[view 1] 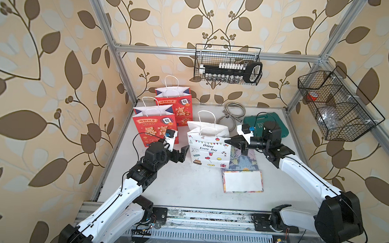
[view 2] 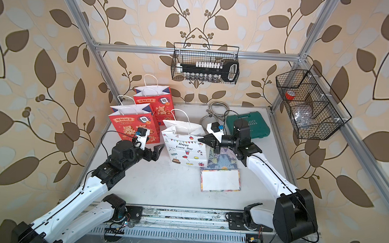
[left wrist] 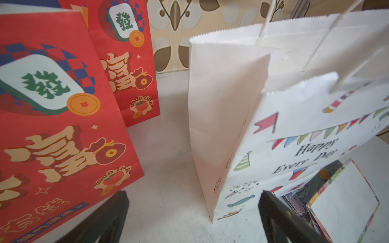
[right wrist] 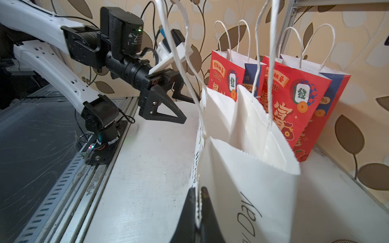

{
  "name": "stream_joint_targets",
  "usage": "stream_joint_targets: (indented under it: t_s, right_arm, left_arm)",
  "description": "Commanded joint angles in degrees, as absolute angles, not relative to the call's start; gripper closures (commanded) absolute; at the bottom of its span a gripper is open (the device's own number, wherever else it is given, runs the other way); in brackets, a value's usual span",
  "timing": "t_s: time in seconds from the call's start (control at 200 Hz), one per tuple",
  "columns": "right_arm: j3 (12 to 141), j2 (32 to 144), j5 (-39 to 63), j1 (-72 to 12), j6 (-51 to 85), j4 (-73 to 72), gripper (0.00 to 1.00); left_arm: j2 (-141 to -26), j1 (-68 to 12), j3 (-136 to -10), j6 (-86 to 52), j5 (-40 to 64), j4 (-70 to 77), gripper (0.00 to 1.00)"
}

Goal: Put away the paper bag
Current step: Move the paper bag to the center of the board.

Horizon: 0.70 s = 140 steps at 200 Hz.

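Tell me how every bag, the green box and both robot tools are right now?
white bag: standing upright, top open, rim pinched
front red bag: standing upright, open
back red bag: standing upright, open
flowery bag: folded, lying flat
green box: shut, lying flat
left tool: open, empty, beside the white bag
right tool: shut on the white bag's rim

Bright, even light; crisp top views, soft close-ups at the wrists

In both top views the white table [view 1: 185, 185] is evenly lit with only faint, soft shadows, and the frame posts [view 1: 122, 70] bow outward toward the edges. In the left wrist view the left claw [left wrist: 193, 192] is dark and out of focus. In the right wrist view the white bag [right wrist: 252, 189] looks washed pale, and its handles [right wrist: 273, 42] blur near the lens.
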State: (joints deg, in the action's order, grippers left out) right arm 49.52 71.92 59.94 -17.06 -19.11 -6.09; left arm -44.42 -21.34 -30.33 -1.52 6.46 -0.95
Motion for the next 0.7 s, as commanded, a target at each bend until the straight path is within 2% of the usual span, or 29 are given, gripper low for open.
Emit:
stream_joint_targets:
  t_s: [0.0,0.18,0.39,0.525,0.695]
  right_arm:
    - [48.21,69.69,63.18,-17.53,-18.25,-3.54,1.0]
    - [48.08,67.03,65.15,-17.68,-21.39,3.25,1.0]
    - [47.13,64.89,66.0,-17.99,-22.65,7.06,1.0]
    - [46.76,64.21,65.64,-18.19,-23.31,8.34,1.0]
    - [46.82,64.33,64.9,-18.37,-23.47,8.26,1.0]
  left_arm:
    - [-43.94,-19.08,-30.2,1.32,16.48,2.84,0.01]
    - [-45.85,-16.18,-28.72,1.94,23.93,7.19,0.06]
    - [-48.31,-14.68,-27.8,2.85,40.33,14.49,0.15]
    - [-48.82,-14.68,-27.41,3.21,46.65,16.01,0.21]
    - [-49.04,-14.69,-27.67,5.44,48.92,15.36,0.39]
